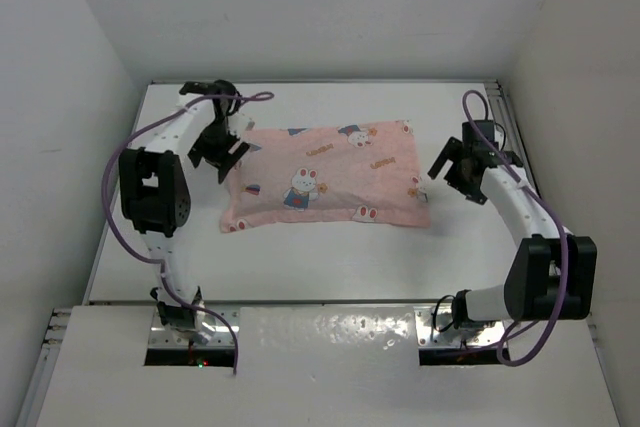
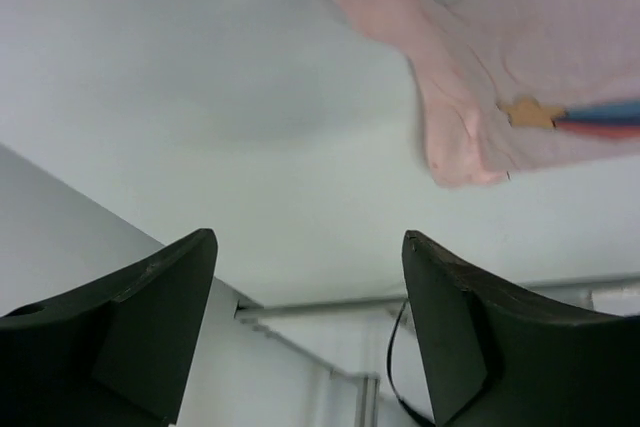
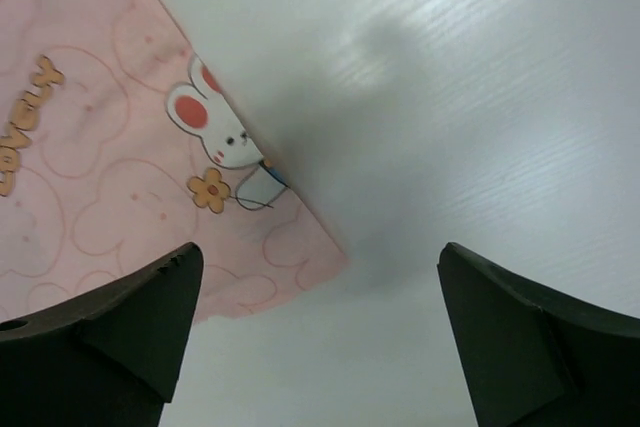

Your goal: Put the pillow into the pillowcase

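My left gripper and right gripper hang with jaws spread, gripping nothing, at either end of the pillowcase. It lies on the table, seemingly plump

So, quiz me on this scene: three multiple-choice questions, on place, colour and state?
1. Where is the pillowcase? A. on the table, between the left gripper and right gripper; B. on the floor; C. in a basket.
2. Its main colour? A. green; B. pink; C. black.
3. Both grippers are: A. shut on fabric; B. open, empty; C. out of sight.
Answers: A, the top view shows it lying there; B, pink in every view; B, the wrist views show them spread, holding nothing.
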